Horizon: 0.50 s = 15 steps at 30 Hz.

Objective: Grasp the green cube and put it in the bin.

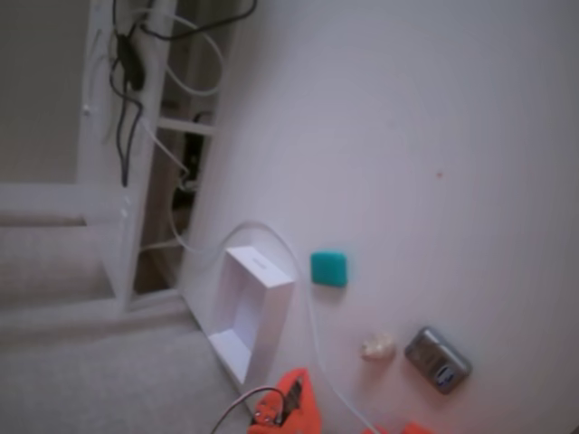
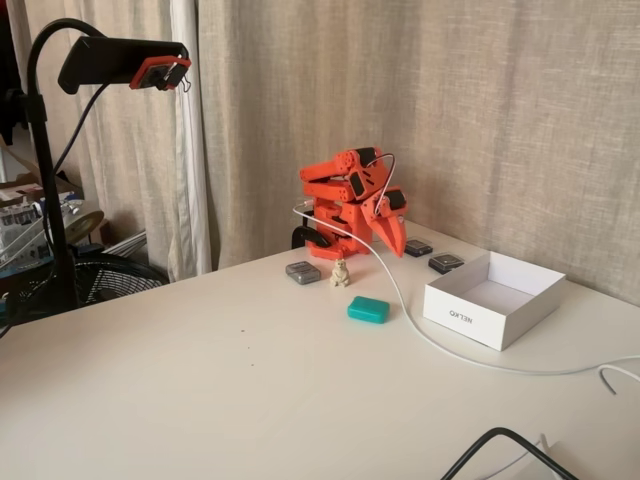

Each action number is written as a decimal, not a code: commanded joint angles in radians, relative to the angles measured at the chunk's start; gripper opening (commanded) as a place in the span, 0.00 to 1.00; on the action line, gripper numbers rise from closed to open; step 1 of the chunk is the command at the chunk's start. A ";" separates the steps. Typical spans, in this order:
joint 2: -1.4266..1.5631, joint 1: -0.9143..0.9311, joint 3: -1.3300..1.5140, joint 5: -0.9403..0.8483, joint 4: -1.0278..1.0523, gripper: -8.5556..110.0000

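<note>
We are seeing the green cube lying just beside the bin; our gripper is hanging behind it, jaws looking closed and empty.

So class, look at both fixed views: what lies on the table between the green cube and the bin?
A thin white cable crosses the gap between the green cube and the bin. Both fixed views show it, and nothing else lies there.

In a fixed view you see the cube on the table, the bin at its 3 o'clock, the lump and gadget behind at 11.
</note>
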 commanded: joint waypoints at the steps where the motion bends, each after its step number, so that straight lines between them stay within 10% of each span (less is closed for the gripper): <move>1: 0.008 -0.006 -0.002 -0.006 -0.011 0.00; 11: 0.006 -0.106 -0.002 -0.080 -0.015 0.00; 15: -0.215 -0.091 -0.037 -0.074 -0.218 0.16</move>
